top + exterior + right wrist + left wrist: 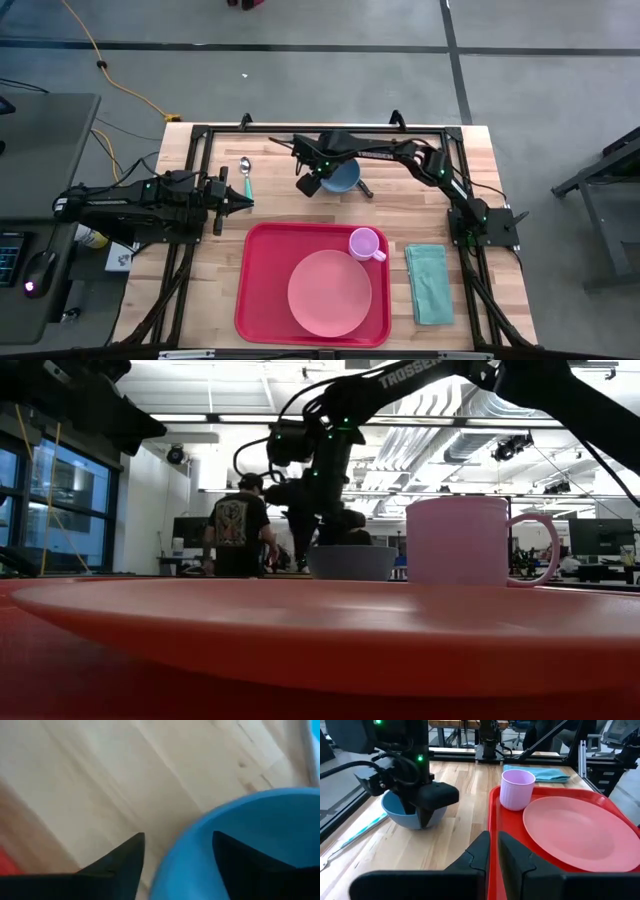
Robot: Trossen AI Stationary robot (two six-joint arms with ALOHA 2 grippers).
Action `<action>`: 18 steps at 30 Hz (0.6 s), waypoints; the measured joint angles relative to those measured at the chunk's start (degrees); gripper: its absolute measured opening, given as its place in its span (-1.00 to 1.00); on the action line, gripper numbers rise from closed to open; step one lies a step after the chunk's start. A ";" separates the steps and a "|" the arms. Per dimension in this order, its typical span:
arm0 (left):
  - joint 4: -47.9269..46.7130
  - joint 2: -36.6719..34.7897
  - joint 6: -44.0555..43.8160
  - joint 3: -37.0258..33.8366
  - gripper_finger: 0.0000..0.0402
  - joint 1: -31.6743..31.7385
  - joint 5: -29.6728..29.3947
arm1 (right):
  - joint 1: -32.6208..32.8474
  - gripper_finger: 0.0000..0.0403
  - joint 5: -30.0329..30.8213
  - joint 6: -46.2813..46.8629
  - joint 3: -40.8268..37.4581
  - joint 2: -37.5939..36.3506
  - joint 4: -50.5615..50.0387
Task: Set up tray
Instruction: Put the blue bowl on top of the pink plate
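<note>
Both arms are matte black with black cables, small green lights near the wrists, and white "TROSSEN" lettering on one link.

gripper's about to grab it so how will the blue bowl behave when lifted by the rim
The blue bowl looks like thin, smooth plastic, so probably light and stiff. The right gripper straddles one wall only, so it may tilt or slip when raised.

Bare table (275,205) lies between bowl (345,178) and tray (262,290); cup (365,243) and plate (330,292) crowd the tray.
</note>
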 joint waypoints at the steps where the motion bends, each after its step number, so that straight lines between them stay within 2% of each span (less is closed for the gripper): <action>1: 0.00 -0.01 -0.01 0.01 -0.67 0.00 0.00 | 0.00 -0.05 0.06 -0.04 0.00 -0.06 -0.52; 10: 0.00 0.00 -0.02 0.00 -0.67 0.01 0.00 | 0.00 -0.91 -0.01 -1.23 0.00 -0.42 -0.61; 18: -0.02 -0.01 -0.02 0.01 -0.67 0.00 0.00 | 0.10 -0.99 -2.43 -1.14 0.02 -0.43 -0.65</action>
